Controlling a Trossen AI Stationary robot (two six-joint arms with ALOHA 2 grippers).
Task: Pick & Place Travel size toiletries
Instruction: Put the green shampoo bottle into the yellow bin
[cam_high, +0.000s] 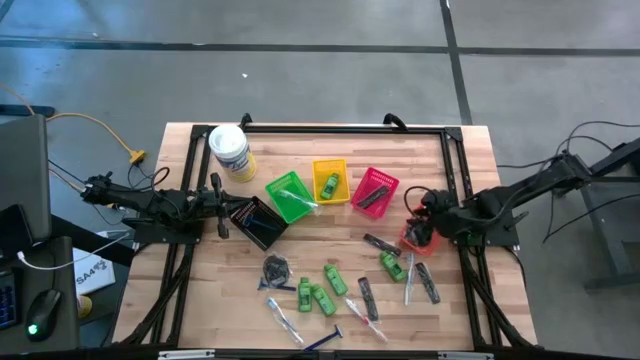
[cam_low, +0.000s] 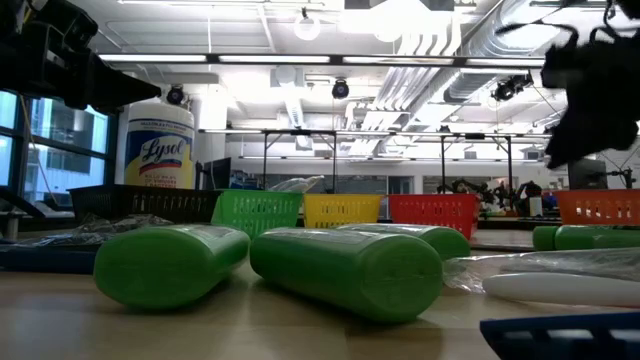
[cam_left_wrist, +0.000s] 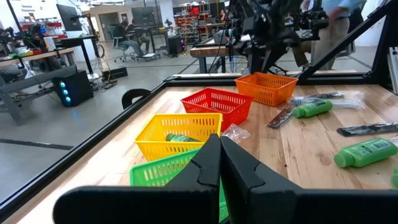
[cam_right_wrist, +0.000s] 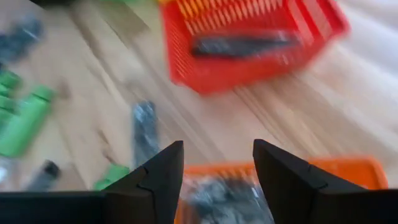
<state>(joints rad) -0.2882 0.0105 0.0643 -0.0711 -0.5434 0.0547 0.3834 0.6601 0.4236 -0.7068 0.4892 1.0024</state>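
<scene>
Lying scattered over the near half of the wooden tabletop: bright green mini bottles, black combs, slim clear tubes, a blue-handled razor at the near edge, and a dark coiled bundle left of them. Resting also inside the baskets along the middle row: one green bottle in the yellow basket, a clear packet over the rim of the green basket, a black comb in the red basket, thin items in the black basket toward the left edge. Sitting in the orange basket near the right edge, a dark item, blurred in the right wrist view.

Hovering just over that orange basket, the right gripper, fingers spread well apart, gripping nothing, the dark contents showing in the gap between them. Waiting at the left edge beside the black basket, the left gripper, fingers pressed together on nothing, pointing across the basket row.

Standing at the far left corner, a white Lysol tub.
</scene>
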